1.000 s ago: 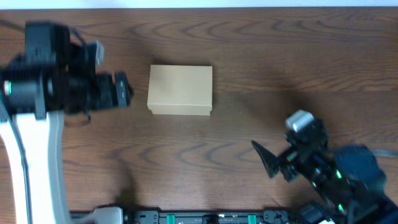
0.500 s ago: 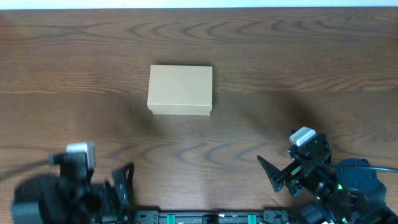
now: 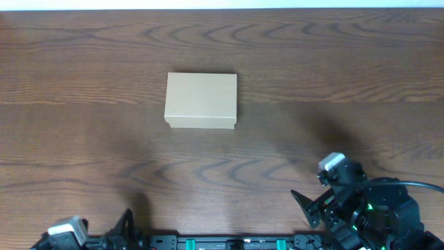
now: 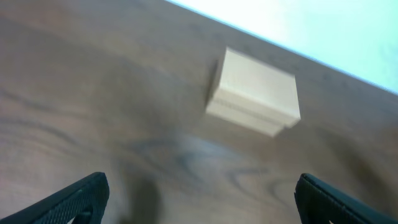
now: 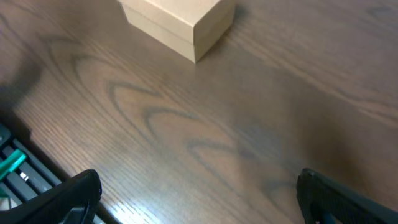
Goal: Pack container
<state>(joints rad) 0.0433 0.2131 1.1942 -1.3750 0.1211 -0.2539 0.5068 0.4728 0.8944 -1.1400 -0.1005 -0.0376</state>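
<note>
Container [image 3: 201, 101] lid shut, alone on table [image 3: 347, 55].
Left gripper [image 4: 199, 199] & right gripper [image 5: 196, 186]: jaws apart, empty, well clear of container, base side. Prob parked, packing done.

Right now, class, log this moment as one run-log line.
small rectangular tan-brown cardboard box: lid shut, on brown wooden table | left gripper: open, empty | right gripper: open, empty | both clear of box

tan on brown
plain tan container [image 3: 201, 101]; swirl-grained brown table [image 3: 333, 69]; my left pincer [image 4: 200, 190], right pincer [image 5: 199, 186] black.
</note>
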